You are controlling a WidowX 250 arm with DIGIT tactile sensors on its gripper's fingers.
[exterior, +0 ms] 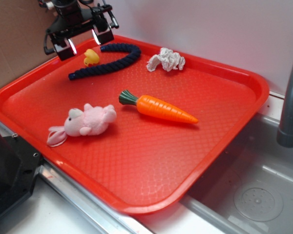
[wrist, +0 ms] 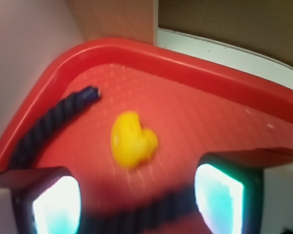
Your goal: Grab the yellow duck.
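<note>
While the tool [exterior: 83, 41] hangs over the far left corner of the red tray [exterior: 234, 122], its two fingers [exterior: 67, 48] stand wide apart with nothing between them. The yellow duck [exterior: 91, 58] sits on the tray floor just below and slightly right of the fingertips, apart from them, and just beside the dark blue rope [exterior: 110, 59], which curves from the far edge toward the left. In the wrist view the duck [wrist: 132, 140] lies between the two lit finger pads [wrist: 56, 204] and farther out, with the rope [wrist: 53, 124] running along its left side; this view is blurred. A crumpled white cloth [exterior: 166, 59] lies to the right of the rope. Nearer, an orange plastic carrot [exterior: 161, 108] rests mid-tray, and a pink plush bunny [exterior: 85, 123] lies to its left. The tray rests partly over a metal sink [exterior: 254, 195] at the right.
</note>
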